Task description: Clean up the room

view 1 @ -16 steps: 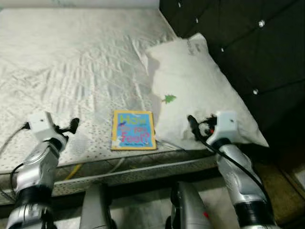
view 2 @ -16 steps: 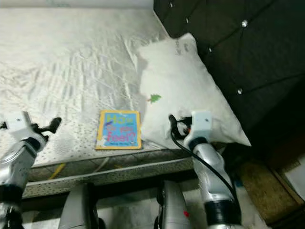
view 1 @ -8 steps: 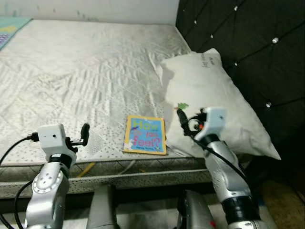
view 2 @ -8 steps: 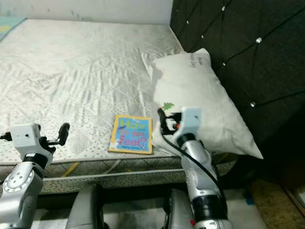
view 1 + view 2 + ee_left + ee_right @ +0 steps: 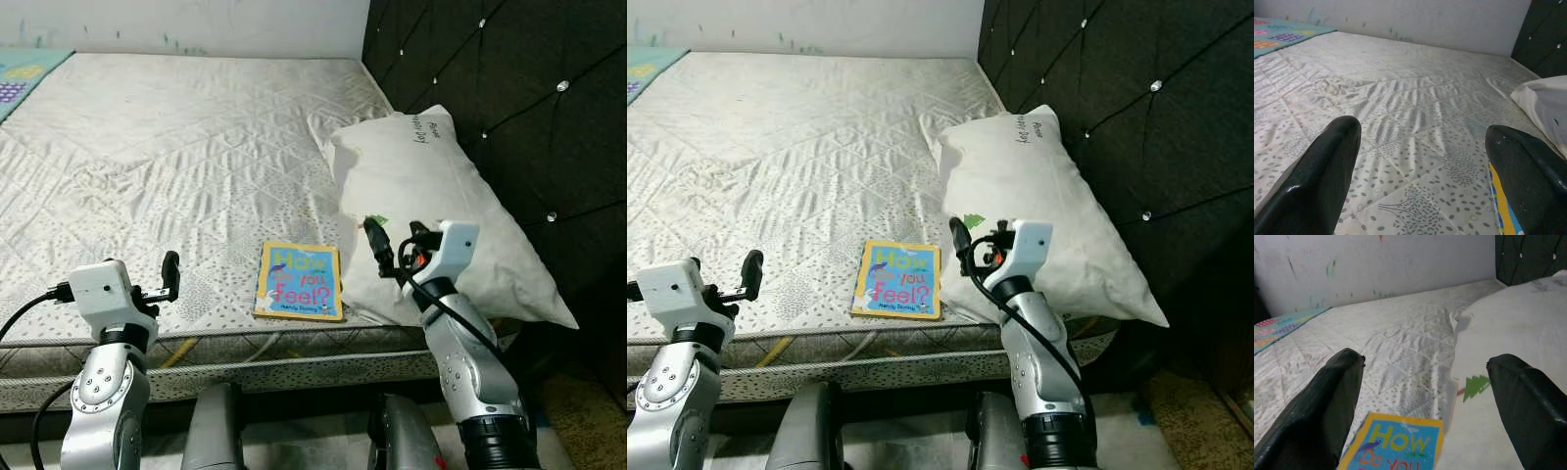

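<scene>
Both sets of jaws wide apart and empty, right gripper [image 5: 377, 242] hovering just past the picture book [image 5: 300, 281] by the pillow [image 5: 431, 196], left gripper [image 5: 170, 274] over the bed [image 5: 176, 147] edge, so probably nothing tidied yet.

Even, soft light across the pale mattress [image 5: 196, 147], no glare. Headboard [image 5: 509, 88] at two o'clock reads very dark, studs glinting. Pillow [image 5: 431, 196] throws a faint shadow toward nine o'clock. Head views sharp; wrist-view fingers [image 5: 1312, 186] sharp too up close.
</scene>
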Available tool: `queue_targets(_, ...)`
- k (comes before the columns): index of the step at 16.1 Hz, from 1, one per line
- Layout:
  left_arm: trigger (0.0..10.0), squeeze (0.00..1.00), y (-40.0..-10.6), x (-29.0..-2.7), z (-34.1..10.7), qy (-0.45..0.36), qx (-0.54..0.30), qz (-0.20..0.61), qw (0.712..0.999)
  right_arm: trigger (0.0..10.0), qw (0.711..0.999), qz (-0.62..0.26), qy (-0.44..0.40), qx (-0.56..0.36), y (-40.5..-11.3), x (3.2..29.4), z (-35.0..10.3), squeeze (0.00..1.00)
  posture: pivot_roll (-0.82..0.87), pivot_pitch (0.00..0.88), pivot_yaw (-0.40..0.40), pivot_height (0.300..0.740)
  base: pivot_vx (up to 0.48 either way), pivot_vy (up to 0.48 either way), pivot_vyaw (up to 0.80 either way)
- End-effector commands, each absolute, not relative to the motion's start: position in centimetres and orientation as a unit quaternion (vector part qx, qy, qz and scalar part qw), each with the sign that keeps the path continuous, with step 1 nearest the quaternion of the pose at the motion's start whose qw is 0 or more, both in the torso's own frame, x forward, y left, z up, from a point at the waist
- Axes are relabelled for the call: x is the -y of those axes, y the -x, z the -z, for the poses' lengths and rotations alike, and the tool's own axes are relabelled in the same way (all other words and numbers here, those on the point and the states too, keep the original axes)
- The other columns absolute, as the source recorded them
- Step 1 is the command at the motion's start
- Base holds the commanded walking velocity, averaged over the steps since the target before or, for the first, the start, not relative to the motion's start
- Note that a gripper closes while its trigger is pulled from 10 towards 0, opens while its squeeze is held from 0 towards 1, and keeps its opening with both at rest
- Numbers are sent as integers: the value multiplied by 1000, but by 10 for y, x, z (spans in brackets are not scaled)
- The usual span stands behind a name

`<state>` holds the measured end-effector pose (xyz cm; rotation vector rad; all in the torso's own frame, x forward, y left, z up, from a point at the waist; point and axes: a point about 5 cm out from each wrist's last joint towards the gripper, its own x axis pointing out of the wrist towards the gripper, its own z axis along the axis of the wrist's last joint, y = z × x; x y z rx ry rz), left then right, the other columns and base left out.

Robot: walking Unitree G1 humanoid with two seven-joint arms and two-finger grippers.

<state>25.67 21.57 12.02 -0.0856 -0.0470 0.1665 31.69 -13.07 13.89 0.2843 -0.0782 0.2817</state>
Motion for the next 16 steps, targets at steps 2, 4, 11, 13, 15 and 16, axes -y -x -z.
queue_targets(2,10000,0,-257,-207,-122,49,24,-65,996,10000,977,-151,-143,50,-318,129,-151,0,47,0,-19,608,0,0,0)
queue_targets(4,10000,0,-257,-201,-122,53,23,-53,997,10000,977,-153,-143,49,-318,130,-152,0,43,0,-21,633,0,0,0)
queue_targets(11,10000,0,-259,-194,-120,52,17,-42,998,10000,979,-141,-139,44,-318,136,-149,0,36,0,-13,718,0,0,0)
queue_targets(13,10000,0,-260,-193,-121,55,17,-35,998,10000,980,-135,-141,43,-320,139,-149,0,37,0,-11,738,0,0,0)
queue_targets(15,10000,0,-262,-190,-122,58,19,-29,998,10000,980,-133,-143,42,-322,139,-149,0,38,0,-11,740,0,0,0)
queue_targets(16,10000,0,-262,-190,-122,59,19,-27,998,10000,980,-132,-143,41,-322,139,-148,0,37,0,-11,740,0,0,0)
